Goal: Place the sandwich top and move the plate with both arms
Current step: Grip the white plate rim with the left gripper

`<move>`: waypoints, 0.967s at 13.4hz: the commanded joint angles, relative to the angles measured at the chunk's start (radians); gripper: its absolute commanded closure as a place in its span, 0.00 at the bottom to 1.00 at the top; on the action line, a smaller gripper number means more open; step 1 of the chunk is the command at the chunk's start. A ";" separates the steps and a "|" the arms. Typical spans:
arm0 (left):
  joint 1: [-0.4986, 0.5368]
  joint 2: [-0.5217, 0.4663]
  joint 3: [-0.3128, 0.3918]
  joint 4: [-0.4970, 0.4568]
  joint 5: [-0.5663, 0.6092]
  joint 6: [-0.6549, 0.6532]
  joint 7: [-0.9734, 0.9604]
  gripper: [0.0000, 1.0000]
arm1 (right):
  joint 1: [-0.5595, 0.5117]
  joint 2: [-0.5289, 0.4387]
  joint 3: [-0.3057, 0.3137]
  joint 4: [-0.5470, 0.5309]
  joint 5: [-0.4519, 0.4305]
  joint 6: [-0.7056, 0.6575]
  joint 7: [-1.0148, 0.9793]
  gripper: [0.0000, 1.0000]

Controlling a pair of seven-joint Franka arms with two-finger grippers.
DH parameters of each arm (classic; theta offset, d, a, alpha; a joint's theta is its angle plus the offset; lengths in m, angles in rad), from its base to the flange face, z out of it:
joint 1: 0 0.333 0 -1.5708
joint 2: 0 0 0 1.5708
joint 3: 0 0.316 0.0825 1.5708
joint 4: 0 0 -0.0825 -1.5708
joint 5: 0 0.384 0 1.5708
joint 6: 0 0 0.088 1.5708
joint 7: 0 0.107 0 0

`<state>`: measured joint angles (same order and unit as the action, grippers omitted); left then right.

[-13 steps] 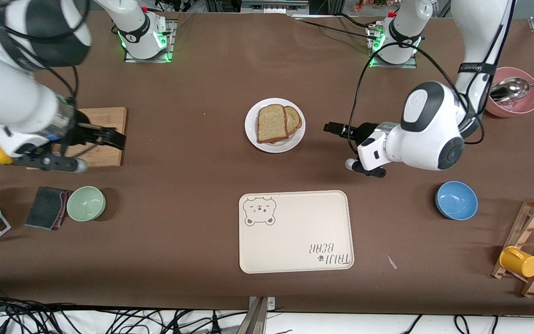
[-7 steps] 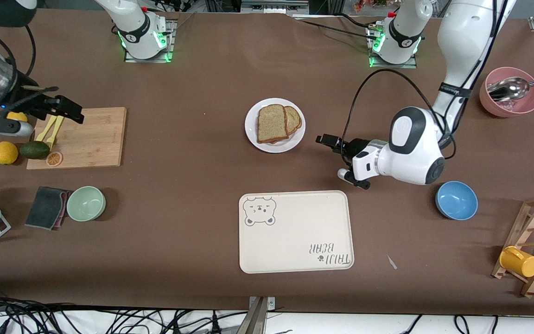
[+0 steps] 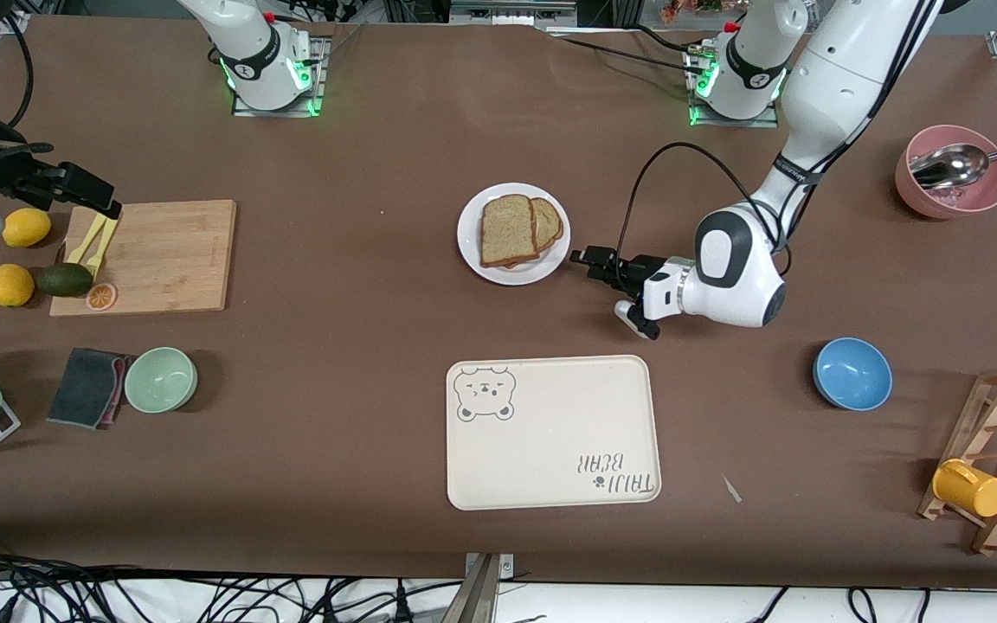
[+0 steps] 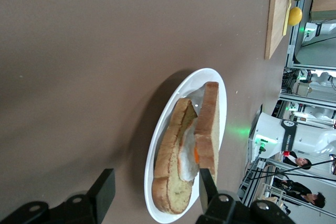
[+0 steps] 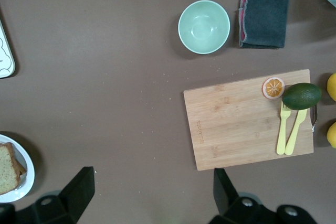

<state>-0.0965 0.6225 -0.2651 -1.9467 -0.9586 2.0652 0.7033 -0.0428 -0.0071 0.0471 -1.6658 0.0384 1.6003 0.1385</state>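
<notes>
Left pincer closer beside plate

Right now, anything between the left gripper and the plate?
Nothing visible. The left gripper sits low beside the plate, at its rim toward the left arm's end, fingers apart, with only bare table between them. The sandwich top lies on the plate. The right gripper waits over the cutting board's corner.

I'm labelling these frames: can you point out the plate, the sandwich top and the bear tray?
plate (image 3: pixel 469 245): front view, bare white rim toward the right arm's end.
sandwich top (image 3: pixel 507 230): front view, middle of the squarish slice's face.
bear tray (image 3: pixel 550 450): front view, plain cream middle.
</notes>
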 commanded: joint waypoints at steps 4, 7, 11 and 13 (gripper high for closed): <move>-0.072 0.034 -0.003 -0.006 -0.065 0.096 0.044 0.40 | -0.008 0.018 0.007 -0.006 -0.055 0.024 -0.007 0.00; -0.089 0.051 -0.003 -0.006 -0.069 0.099 0.100 0.57 | -0.008 0.016 0.005 -0.003 -0.089 0.014 -0.008 0.00; -0.107 0.059 -0.003 -0.012 -0.132 0.102 0.124 0.57 | -0.011 0.019 0.002 0.003 -0.077 0.015 -0.004 0.00; -0.109 0.059 -0.003 -0.020 -0.146 0.104 0.152 0.58 | -0.008 0.019 0.004 0.003 -0.084 0.013 -0.005 0.00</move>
<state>-0.1991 0.6866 -0.2678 -1.9492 -1.0493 2.1542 0.7956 -0.0439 0.0198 0.0467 -1.6664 -0.0382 1.6149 0.1388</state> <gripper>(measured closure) 0.564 0.000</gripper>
